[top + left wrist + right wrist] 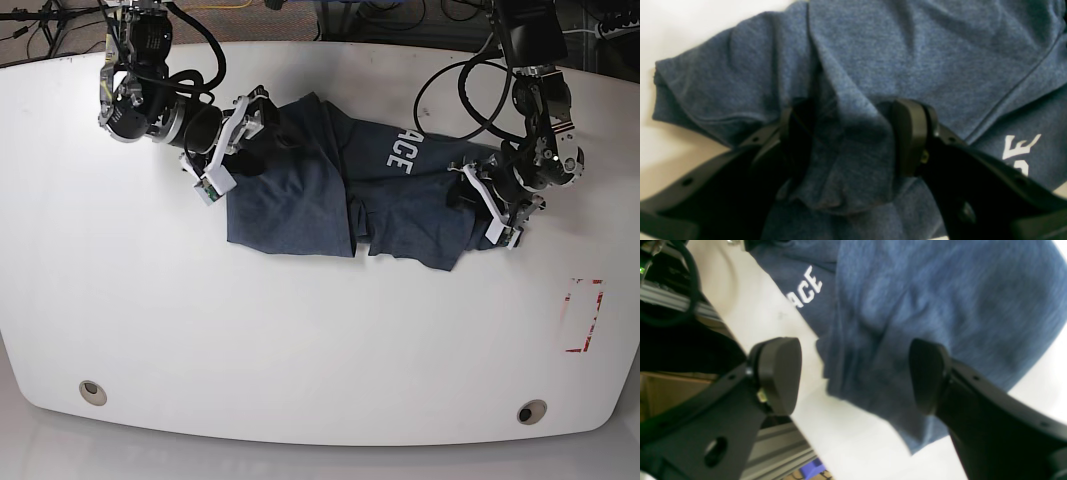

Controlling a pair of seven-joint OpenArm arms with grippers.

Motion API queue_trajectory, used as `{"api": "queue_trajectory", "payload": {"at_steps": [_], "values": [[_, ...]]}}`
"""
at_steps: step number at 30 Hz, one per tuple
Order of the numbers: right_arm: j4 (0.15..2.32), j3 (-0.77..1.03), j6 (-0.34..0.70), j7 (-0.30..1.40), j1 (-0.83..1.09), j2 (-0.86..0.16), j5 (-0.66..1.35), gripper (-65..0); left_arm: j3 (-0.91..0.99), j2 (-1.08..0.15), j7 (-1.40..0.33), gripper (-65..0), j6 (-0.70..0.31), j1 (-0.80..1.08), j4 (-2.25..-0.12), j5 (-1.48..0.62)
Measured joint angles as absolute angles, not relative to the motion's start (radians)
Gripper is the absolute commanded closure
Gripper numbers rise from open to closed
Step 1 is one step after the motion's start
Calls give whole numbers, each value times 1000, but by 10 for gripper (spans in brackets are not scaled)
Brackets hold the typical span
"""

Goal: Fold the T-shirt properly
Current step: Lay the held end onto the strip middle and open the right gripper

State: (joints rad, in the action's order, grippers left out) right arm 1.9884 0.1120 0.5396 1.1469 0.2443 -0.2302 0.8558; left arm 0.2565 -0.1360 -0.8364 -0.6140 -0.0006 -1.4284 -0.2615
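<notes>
The T-shirt point(300, 190) lies crumpled and partly folded at the back middle of the white table point(300, 330), with white letters point(398, 150) facing up. In the left wrist view, my left gripper point(853, 140) is part open around a thick raised fold of the T-shirt point(907, 50) near a sleeve. In the base view it sits at the cloth's right edge point(478, 205). My right gripper point(853, 376) stands wide open over the T-shirt point(940, 290) edge, one finger point(780, 373) over bare table and the other over cloth. In the base view it hangs at the shirt's upper left point(258, 140).
A red rectangle mark point(583, 315) sits at the table's right side. Two round holes point(92, 390) point(531, 411) lie near the front edge. Cables and an aluminium frame point(673, 296) run behind the table's far edge, close to the right arm.
</notes>
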Motion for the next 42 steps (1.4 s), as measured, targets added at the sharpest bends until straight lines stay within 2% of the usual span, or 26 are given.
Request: {"api": "queue_trajectory", "payload": {"at_steps": [4, 16, 23, 31, 33, 36, 37, 38, 42], "values": [[1965, 62, 538, 1137, 221, -220, 747, -468, 257, -136, -836, -336, -614, -1, -1428, -262], [1929, -136, 543, 1105, 210, -88, 409, -468, 256, -136, -835, -336, -614, 0, -1428, -262], [1929, -140, 543, 1097, 209, -26, 262, -468, 256, -136, -836, -336, -618, 0, -1428, -262], [1911, -166, 539, 999, 209, -25, 131, -461, 256, -136, -831, -336, -618, 2, -1428, -262], [1883, -175, 539, 971, 209, -24, 125, -431, 256, -136, -832, -336, -617, 2, -1428, -262], [1847, -179, 540, 962, 211, -22, 110, -347, 256, -136, -832, -336, -617, 2, -1428, -262], [1837, -179, 539, 954, 213, -22, 107, -287, 256, -136, -831, -336, -617, 2, -1428, -262], [1832, -179, 540, 949, 215, -22, 108, -270, 256, -136, -831, -336, -618, 2, -1428, -262], [1827, -177, 539, 942, 214, -23, 107, -111, 256, -136, -831, -336, -617, 2, -1428, -262]]}}
